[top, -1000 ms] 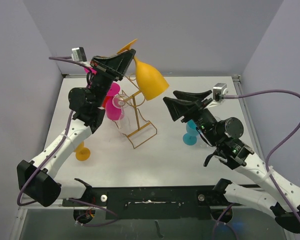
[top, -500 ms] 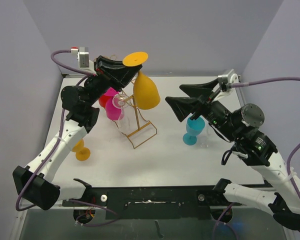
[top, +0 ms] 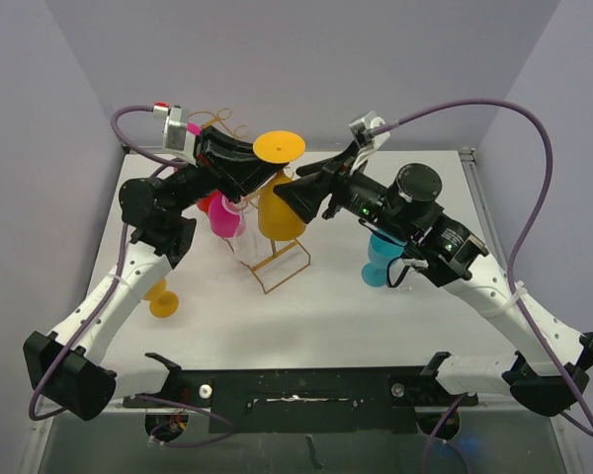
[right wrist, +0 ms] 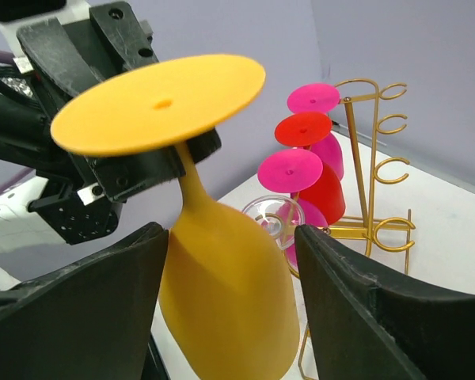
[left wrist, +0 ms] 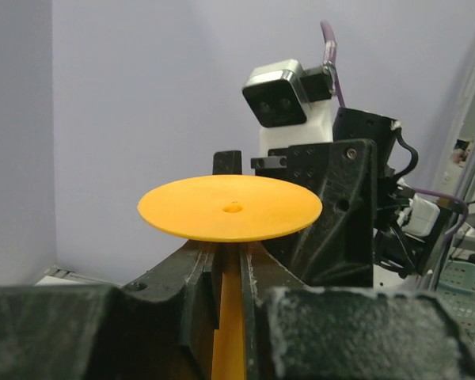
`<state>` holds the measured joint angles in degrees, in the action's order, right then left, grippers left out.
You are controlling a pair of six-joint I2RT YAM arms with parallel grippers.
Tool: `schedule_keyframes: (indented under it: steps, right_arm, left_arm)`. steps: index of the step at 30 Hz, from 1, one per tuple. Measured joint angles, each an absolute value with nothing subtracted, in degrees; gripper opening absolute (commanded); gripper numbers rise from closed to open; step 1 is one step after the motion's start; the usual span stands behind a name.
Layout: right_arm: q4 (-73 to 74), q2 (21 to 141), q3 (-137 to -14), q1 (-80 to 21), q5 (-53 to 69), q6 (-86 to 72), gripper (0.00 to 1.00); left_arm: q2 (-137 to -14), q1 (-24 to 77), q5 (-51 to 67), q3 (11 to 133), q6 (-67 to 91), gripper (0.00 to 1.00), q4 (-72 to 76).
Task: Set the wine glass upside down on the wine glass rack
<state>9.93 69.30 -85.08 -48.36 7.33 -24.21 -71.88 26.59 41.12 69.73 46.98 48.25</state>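
Orange wine glass [top: 276, 213] in left hand [top: 265, 176].

The top external camera sits high behind the arm bases, tilted down and forward. The bases lie at 6 o'clock and the back wall at 12, and the whole table [top: 326, 306] fits in from afar.

The left wrist camera [top: 173, 120] looks out nearly level along the left gripper [left wrist: 231, 273]. It is very close to the foot of the wine glass [left wrist: 229, 207], and the right wrist camera [left wrist: 289, 91] faces it at 1 o'clock.

The right wrist view looks the opposite way along the right gripper [right wrist: 229, 317]. It is close on the same glass, with the left gripper at 10 o'clock and the wine glass rack [right wrist: 360, 158] at 3. All three views share the glass.
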Motion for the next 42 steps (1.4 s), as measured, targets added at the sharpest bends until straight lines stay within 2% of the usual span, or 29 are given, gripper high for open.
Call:
schedule_keyframes:
  steps: [7,16,18,23,24,30,42]
  right_arm:
    - [8.67,69.34,-85.6,-48.42,8.88,-26.09,0.5]
    - [4.97,70.5,-85.6,-48.42,12.93,-28.01,0.38]
    - [4.54,71.09,-85.78,-48.4,14.33,-28.47,0.3]
    - [2.92,71.42,-85.73,-48.4,17.5,-29.08,0.02]
    - [2.68,71.29,-85.62,-48.4,17.82,-28.97,0.0]
    - [0.54,70.26,-84.36,-48.47,18.92,-28.21,0.0]
    - [-0.12,70.28,-83.96,-48.38,17.5,-25.56,0.0]
  left_arm:
    - [-70.41,27.29,43.05,67.79,49.58,0.0,50.28]
    - [-70.19,27.81,43.07,66.83,53.19,0.0,53.1]
    - [-70.19,27.77,42.89,66.59,53.84,0.0,53.54]
    - [-70.0,27.77,42.68,66.35,55.42,0.0,53.84]
    - [-69.84,27.77,42.54,66.24,55.96,0.0,53.87]
    - [-68.93,27.92,42.17,65.8,57.74,0.01,53.67]
    - [-64.79,28.8,40.4,64.95,52.66,0.49,46.61]
